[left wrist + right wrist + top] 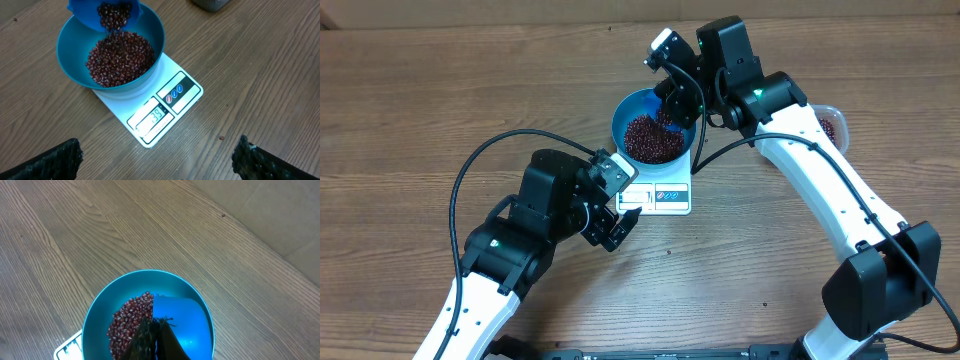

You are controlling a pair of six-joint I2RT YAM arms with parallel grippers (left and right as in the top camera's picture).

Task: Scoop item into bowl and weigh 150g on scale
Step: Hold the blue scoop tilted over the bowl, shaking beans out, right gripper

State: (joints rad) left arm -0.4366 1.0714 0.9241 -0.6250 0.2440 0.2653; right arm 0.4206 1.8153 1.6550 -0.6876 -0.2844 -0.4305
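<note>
The blue bowl stands on the white scale, and a heap of red-brown beans lies in it. My right gripper is shut on the handle of a small blue scoop, tilted over the bowl's far rim. Beans spill from the scoop onto the heap. In the right wrist view the shut fingers and the scoop cover half of the bowl. My left gripper hangs open and empty by the scale's front left corner, its fingertips wide apart, facing the scale.
A clear tub of beans sits at the right, mostly hidden behind the right arm. One stray bean lies on the wooden table right of the scale. Black cables loop over the table by both arms.
</note>
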